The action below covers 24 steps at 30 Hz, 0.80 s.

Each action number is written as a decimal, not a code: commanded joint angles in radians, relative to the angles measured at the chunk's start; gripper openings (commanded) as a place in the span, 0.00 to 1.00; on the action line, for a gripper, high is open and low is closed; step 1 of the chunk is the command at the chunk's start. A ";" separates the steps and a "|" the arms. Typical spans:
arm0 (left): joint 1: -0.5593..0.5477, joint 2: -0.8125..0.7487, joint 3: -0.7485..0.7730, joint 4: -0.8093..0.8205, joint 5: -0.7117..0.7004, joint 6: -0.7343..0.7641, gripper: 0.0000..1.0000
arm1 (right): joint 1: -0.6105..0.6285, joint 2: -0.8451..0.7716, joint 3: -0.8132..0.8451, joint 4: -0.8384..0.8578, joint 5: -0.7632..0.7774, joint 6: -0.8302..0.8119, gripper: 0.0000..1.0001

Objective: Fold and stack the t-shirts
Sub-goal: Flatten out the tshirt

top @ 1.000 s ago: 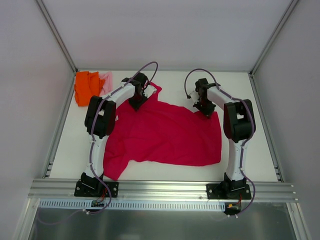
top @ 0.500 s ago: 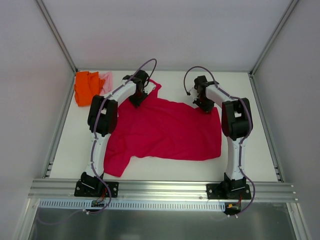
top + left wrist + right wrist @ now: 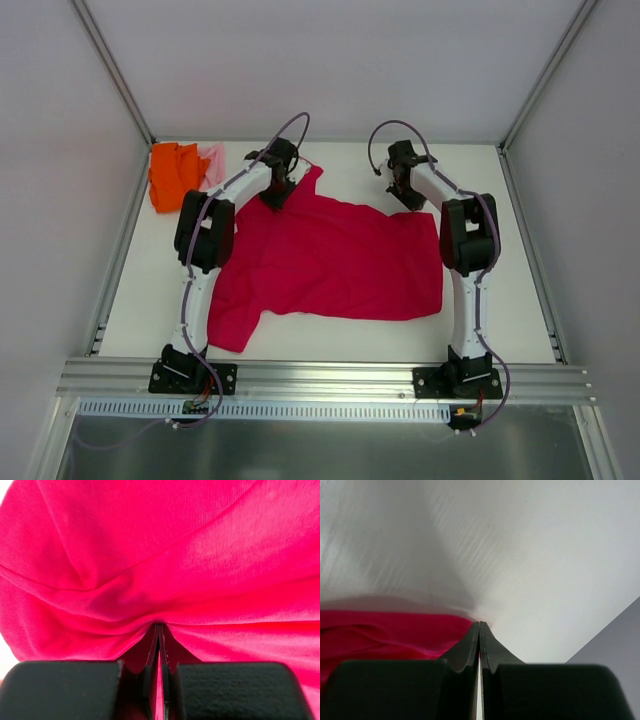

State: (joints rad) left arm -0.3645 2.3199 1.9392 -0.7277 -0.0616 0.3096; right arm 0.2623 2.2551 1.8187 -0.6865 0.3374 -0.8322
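Pale grey walls (image 3: pixel 330 60) close in the far side and both flanks, joined by slim metal posts (image 3: pixel 110 65). They look the same as a second ago. A ribbed metal rail (image 3: pixel 320 378) runs along the near edge and carries both arm bases.

The white surface (image 3: pixel 140 290) is bare along its right side and in a strip before the rail. That near strip is now wider than it was a second ago.

The red shirt (image 3: pixel 330 265) lies spread across the middle of the surface, one sleeve pointing toward the near left corner. It has been drawn toward the far wall since the earlier view. Its near hem sits farther from the rail, its far right corner has crept farther back, and the cloth lies flatter with fewer ripples (the body now reads almost as a plain rectangle).

The orange shirt (image 3: pixel 172 175) is bunched in the far left corner, apart from the red one and unmoved. The pink shirt (image 3: pixel 213 163) shows only as a small patch touching the orange one's right side.

The left tool (image 3: pixel 278 193) is clamped on a pinched fold at the red shirt's far left edge, near the collar, and the cloth fills its wrist view. The right tool (image 3: pixel 408 197) is closed together at the far right corner of the red shirt, with the red cloth beside its fingers. Both have moved toward the far wall.
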 commanded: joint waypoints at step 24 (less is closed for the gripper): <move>0.018 -0.456 -0.416 0.525 -0.090 0.077 0.99 | -0.041 -0.558 -0.500 0.430 -0.058 -0.015 1.00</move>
State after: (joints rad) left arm -0.3580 1.8172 1.4490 -0.2214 -0.0750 0.4065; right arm 0.2298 1.7611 1.2804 -0.2874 0.2977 -0.8650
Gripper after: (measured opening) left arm 0.986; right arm 0.981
